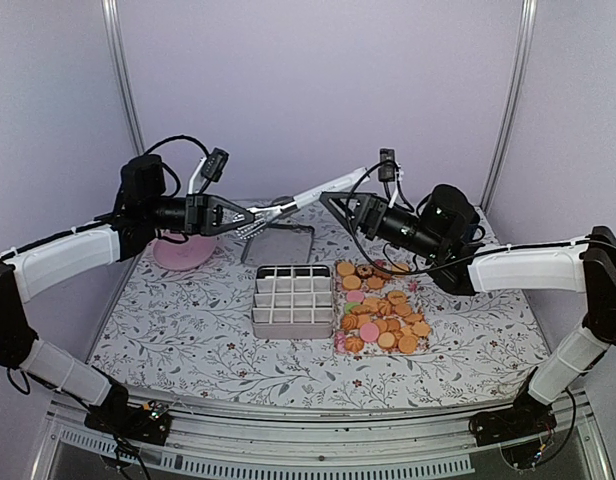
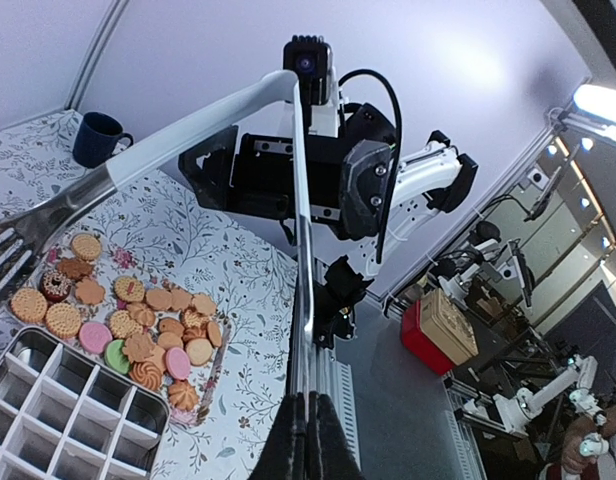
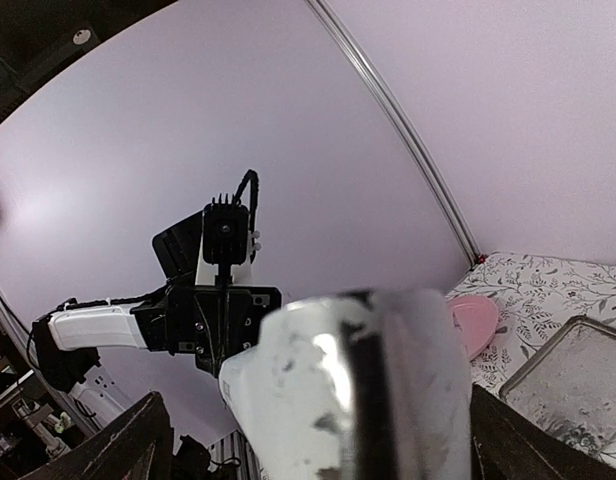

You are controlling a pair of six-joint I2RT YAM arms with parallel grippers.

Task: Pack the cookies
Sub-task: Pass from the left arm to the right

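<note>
The cookies (image 1: 380, 311), mostly golden with a few pink, green and dark ones, lie on a clear sheet right of the grid tray (image 1: 293, 300); the left wrist view also shows these cookies (image 2: 138, 320). My left gripper (image 1: 246, 222) is shut on one arm of the metal tongs (image 1: 308, 198), held in the air above the table. In the left wrist view the gripper (image 2: 310, 412) pinches that arm, and the tongs (image 2: 300, 230) bend at the top near the right arm. My right gripper (image 1: 335, 206) is open, with the tongs' bent end (image 3: 358, 390) blurred between its fingers.
An empty metal tray (image 1: 278, 244) lies behind the grid tray, and a pink plate (image 1: 183, 253) sits at the back left. The left wrist view shows a dark blue mug (image 2: 96, 138) at the table's far side. Both arms meet above the table's back middle.
</note>
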